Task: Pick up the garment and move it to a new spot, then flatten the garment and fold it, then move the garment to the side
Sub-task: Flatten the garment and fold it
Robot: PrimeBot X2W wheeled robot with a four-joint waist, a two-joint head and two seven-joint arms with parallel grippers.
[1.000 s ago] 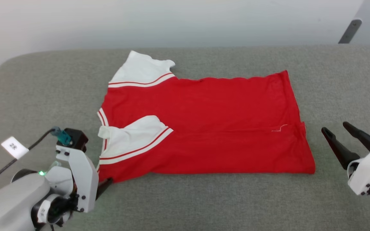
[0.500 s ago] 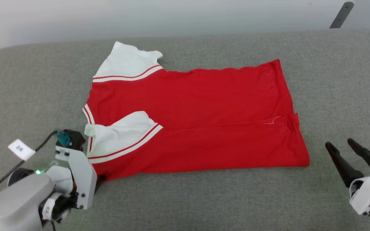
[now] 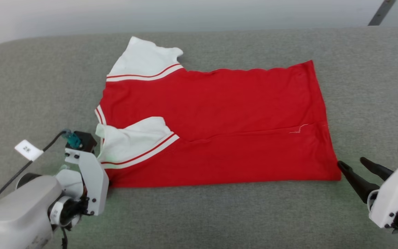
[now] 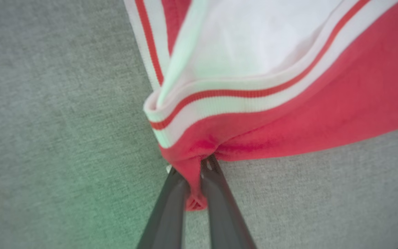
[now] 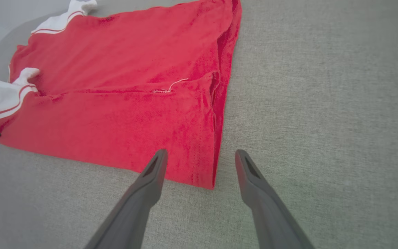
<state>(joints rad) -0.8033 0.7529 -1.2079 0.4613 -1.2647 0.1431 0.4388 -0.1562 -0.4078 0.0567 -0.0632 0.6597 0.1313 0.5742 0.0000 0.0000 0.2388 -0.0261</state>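
Mostly red, white-sleeved garment [image 3: 219, 121] lies folded; left end effector [image 4: 193, 166] pinches its corner, right end effector [image 5: 200, 153] spread.

The garment [image 3: 219, 131] lies spread on the padded surface [image 3: 219, 214], with its sleeves to the left and its hem to the right. At its near left corner, a pinch of cloth sits between the fingers of the left gripper [image 4: 193, 169]. The right gripper [image 3: 351, 162] straddles the near right corner, one finger over the cloth and one beside it, perhaps not touching.
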